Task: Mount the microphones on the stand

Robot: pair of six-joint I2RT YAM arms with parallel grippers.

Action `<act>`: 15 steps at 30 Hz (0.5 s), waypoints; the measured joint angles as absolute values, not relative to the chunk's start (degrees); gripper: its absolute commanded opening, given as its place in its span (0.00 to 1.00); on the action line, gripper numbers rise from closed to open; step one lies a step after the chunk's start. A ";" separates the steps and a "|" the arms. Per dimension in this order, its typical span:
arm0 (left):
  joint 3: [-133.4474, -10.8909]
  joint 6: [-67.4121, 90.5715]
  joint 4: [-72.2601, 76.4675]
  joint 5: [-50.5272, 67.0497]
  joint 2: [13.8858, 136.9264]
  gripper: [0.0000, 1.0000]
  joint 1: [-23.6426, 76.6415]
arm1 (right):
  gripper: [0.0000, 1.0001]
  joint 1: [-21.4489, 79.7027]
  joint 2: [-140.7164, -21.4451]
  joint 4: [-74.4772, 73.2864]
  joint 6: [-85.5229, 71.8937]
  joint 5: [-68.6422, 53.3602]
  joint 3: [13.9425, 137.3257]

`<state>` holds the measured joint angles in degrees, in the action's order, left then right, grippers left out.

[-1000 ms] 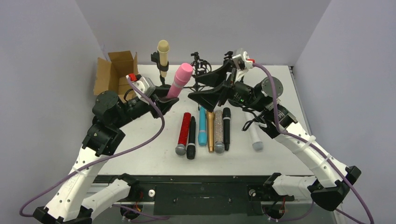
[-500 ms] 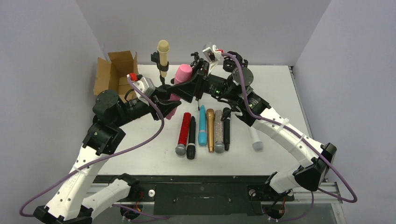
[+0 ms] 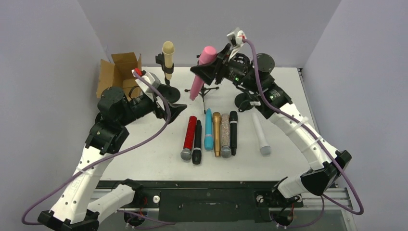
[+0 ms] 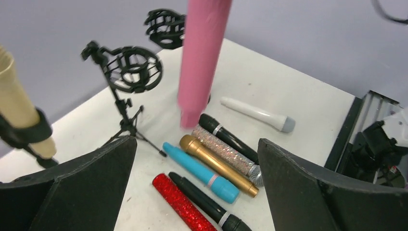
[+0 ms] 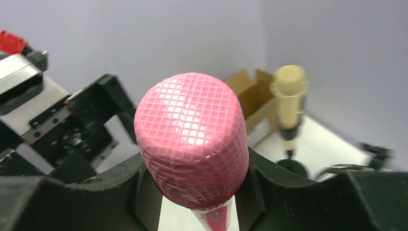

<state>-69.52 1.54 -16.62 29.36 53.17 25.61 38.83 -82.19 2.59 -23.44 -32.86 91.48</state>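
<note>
**Pink microphone aloft in your right gripper**
Your right gripper (image 5: pixel 195 192) clamps the pink microphone (image 3: pixel 198 82) just under its head, and its tilted body hangs beside the empty shock-mount stand (image 4: pixel 127 72). Your left gripper (image 3: pixel 169 108) gapes wide, holding nothing.

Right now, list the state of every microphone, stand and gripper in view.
Pink round-headed microphone: held aloft, tilted, head up.
Right gripper: shut on it.
Left gripper: open, empty.
Cream microphone: clipped upright in its stand.
Black tripod shock-mount stand: empty.
Row of six microphones: lying flat.
White grey-headed microphone: lying flat, apart.
</note>
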 measured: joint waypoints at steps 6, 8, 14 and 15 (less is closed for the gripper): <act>-71.16 3.79 -22.33 30.52 56.90 0.96 14.81 | 0.00 34.13 -83.74 -3.18 -13.89 -23.53 99.53; -71.83 3.70 -25.02 31.16 58.33 0.96 11.66 | 0.00 33.71 -84.62 -3.31 -11.51 -20.95 101.30; -72.10 1.69 -30.20 31.79 58.52 0.96 9.98 | 0.00 32.91 -89.01 -2.94 -7.66 -16.16 103.53; -71.70 1.04 -30.24 31.77 57.80 0.96 9.96 | 0.00 32.80 -89.93 -2.96 -7.18 -15.62 103.53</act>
<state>-71.70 1.04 -30.24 31.77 57.80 9.96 32.80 -89.93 -2.96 -7.18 -15.62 103.53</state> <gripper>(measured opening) 0.965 0.435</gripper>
